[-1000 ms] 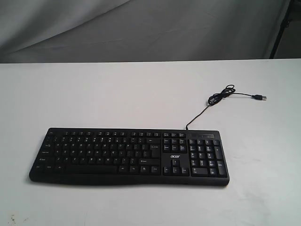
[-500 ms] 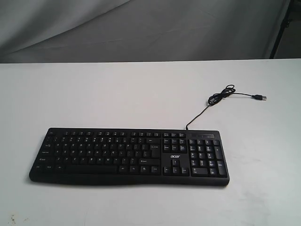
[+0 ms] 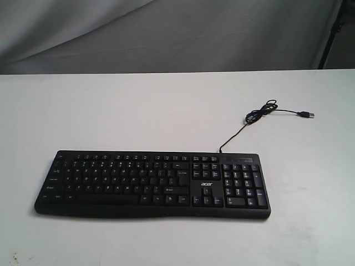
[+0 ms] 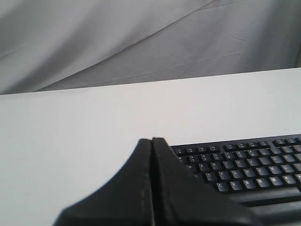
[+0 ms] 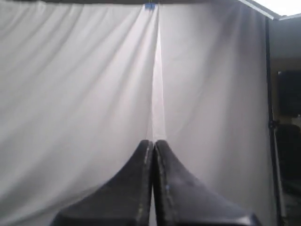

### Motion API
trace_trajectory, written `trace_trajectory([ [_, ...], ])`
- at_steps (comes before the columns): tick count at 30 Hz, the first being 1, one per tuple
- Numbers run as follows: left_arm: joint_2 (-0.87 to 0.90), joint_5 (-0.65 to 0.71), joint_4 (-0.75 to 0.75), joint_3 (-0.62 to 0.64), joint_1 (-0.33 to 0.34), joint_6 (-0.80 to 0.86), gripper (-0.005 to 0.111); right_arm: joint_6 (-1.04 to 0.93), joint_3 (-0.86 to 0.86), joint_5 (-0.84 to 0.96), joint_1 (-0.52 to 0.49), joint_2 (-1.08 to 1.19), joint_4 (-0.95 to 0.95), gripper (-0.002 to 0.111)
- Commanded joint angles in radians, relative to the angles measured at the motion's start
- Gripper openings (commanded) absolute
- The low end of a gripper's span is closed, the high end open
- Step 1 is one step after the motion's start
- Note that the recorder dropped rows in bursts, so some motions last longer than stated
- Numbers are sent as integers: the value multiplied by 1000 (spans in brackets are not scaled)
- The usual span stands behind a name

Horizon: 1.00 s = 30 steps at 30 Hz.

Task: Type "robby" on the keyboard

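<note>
The black keyboard [image 3: 152, 184] lies flat on the white table [image 3: 138, 111], near its front, with the number pad at the right. A thin black cable [image 3: 249, 119] runs from its back edge to a loose USB plug [image 3: 305, 114]. Neither arm shows in the exterior view. In the left wrist view my left gripper [image 4: 151, 140] is shut with nothing in it, hovering near the keyboard [image 4: 244, 162] at its left end. My right gripper [image 5: 154, 141] is also shut and empty, facing the grey curtain, with no keyboard in that view.
A grey cloth backdrop [image 3: 166, 33] hangs behind the table. A dark stand [image 3: 333, 33] shows at the far right edge. White table surface surrounds the keyboard on all sides.
</note>
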Motion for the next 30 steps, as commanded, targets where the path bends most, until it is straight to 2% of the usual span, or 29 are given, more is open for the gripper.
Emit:
trace_trajectory([
  [1,-3,-5,5,4,-6,-3,0,419,3,-204,-4,-4,-12,0],
  [3,-3,-5,5,4,-6,-3,0,518,3,-252,-4,-4,-36,0],
  [11,-3,-5,5,4,-6,-3,0,541,3,-274,-4,-4,-68,0],
  [14,-3,-5,5,4,-6,-3,0,729,3,-263,-4,-4,-99,0],
  [16,-3,-5,5,4,-6,-3,0,864,-16,-212,-4,-4,-267,0],
  [18,-3,-5,5,4,-6,-3,0,1003,-82,-161,-4,43,-579,0],
  [20,-3,-5,5,4,-6,-3,0,1227,-171,-165,-4,130,-841,0],
  [23,-3,-5,5,4,-6,-3,0,1487,-329,-180,-4,293,-1134,0],
  [28,-3,-5,5,4,-6,-3,0,1788,-581,-354,-4,634,-1555,0],
  [30,-3,-5,5,4,-6,-3,0,1869,-688,-439,-4,765,-1669,0],
])
